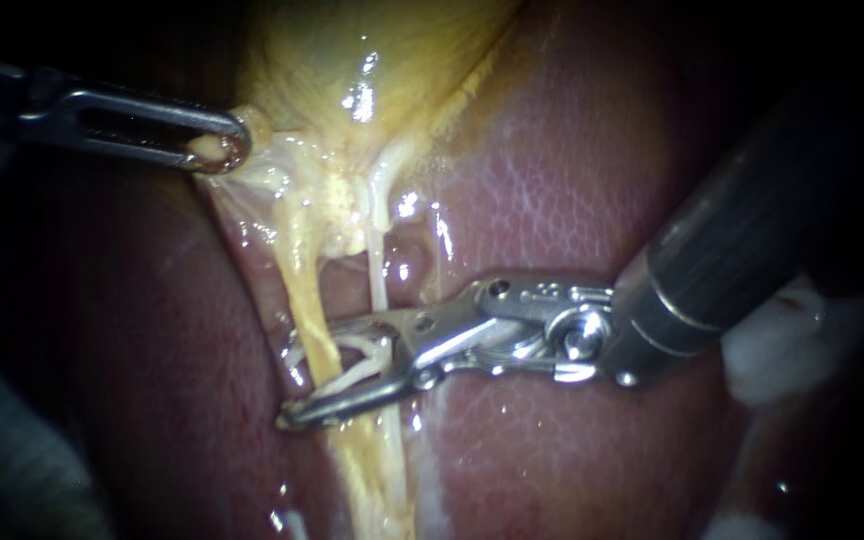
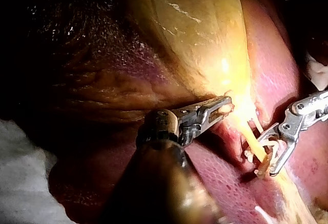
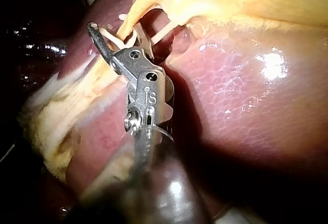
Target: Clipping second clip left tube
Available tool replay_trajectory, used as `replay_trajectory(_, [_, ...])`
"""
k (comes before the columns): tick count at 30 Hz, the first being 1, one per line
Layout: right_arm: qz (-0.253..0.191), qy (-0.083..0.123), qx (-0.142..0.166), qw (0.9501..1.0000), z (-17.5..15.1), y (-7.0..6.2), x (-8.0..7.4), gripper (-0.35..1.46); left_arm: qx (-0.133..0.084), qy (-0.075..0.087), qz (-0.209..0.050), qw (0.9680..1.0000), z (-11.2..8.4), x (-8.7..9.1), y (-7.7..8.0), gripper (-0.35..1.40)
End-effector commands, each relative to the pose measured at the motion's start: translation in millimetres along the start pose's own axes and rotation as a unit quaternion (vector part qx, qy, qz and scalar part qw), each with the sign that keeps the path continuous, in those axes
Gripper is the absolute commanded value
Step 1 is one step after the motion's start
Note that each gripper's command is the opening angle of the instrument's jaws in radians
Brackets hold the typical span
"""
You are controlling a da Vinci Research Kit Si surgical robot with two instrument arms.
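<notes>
- The gallbladder [image 1: 372,60] lies yellow and glistening against the red-brown liver [image 1: 572,180]. It narrows to a neck from which pale strands run off.
- The left instrument [image 1: 220,150] reaches the side of the gallbladder's neck. Its end effector is clamped on a small yellow nub of the gallbladder's edge, and the membrane there is drawn taut.
- The left tube [image 1: 307,290] is the thicker yellow strand running away from the gallbladder's neck across the liver.
- The right tube [image 1: 380,275] is a thinner, paler strand leaving the same neck just beside the left tube. A dark gap shows between the two close to the gallbladder.
- The right instrument [image 1: 290,382] crosses both tubes some way from the gallbladder's neck. Its end effector stands wide apart and carries a white clip [image 1: 357,350], whose legs lie along both halves.
- The left tube passes through the open clip, on the side of the right tube farther from the instrument's shaft.
- The left wrist view shows the clip's legs on either side of the left tube, not yet pressed together.
</notes>
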Motion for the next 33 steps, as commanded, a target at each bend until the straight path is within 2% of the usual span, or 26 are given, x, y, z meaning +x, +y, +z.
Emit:
replay_trajectory(1, [-0.001,0.003,0.001,1.0000,0.1,-0.2,0.1,0.50,0.000,0.000,0.000,1.0000,0.0,0.0,0.0,-0.35])
replay_trajectory(6, [0.002,0.019,0.012,0.9997,0.5,-1.1,1.1,0.50,0.000,0.000,0.000,1.0000,0.0,0.0,0.0,-0.35])
replay_trajectory(10, [0.006,0.023,0.018,0.9995,0.6,-2.1,2.0,0.50,0.000,0.000,0.000,1.0000,0.0,0.0,0.0,-0.35])
replay_trajectory(24, [0.033,0.010,0.055,0.9979,1.0,-5.4,3.2,0.45,0.000,0.000,0.000,1.0000,-0.1,0.0,-0.1,-0.35])
replay_trajectory(33, [0.044,0.009,0.058,0.9973,1.0,-6.0,3.3,0.41,0.000,0.000,0.000,1.0000,0.0,-0.1,-0.1,-0.35])
